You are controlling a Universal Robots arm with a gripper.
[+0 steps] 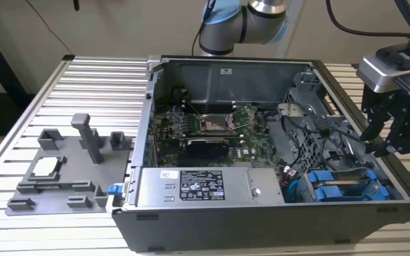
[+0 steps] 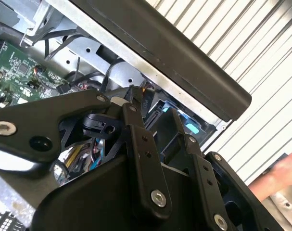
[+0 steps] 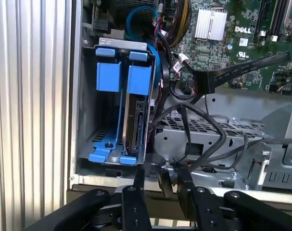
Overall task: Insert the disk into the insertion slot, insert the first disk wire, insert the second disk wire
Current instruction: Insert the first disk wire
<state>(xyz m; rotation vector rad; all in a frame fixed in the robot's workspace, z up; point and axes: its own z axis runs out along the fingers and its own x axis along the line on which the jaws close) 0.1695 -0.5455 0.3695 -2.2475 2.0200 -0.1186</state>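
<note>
Two blue carriers [image 3: 108, 77] are sitting side by side in the insertion slot [image 3: 85, 110], the grey sheet-metal cage in a corner of the black computer case [image 1: 262, 229]. The disk [image 3: 134, 120] is standing on edge in the carrier nearer the cables, seated down inside the cage.

Your gripper [image 1: 379, 145] is hanging over the case rim on the exterior view's right, above the cage end of the case. Its jaws are spread apart and are gripping the connector end of a black cable. In the first wrist view the gripper [image 3: 161, 185] is sitting just outside the cage, its fingertips [image 3: 138, 180] near the carrier handle tabs but apart from them.

A flat black cable with a connector end [image 3: 206, 81] is hanging beside the cage, apart from the disk. Loose black wires [image 3: 222, 137] are draping across the perforated grey bracket [image 3: 218, 127] next to it. I cannot tell whether any wire is plugged into the disk.

The green motherboard [image 1: 212, 128] is lying in the case floor, with the grey power-supply box [image 1: 201, 185] beside the cage. A grey fixture [image 1: 62, 170] is resting on the slatted aluminium table [image 1: 98, 80], on the exterior view's left, close beside the case. In the second wrist view, what looks like a person's hand [image 2: 280, 175] is showing past the linkages.
</note>
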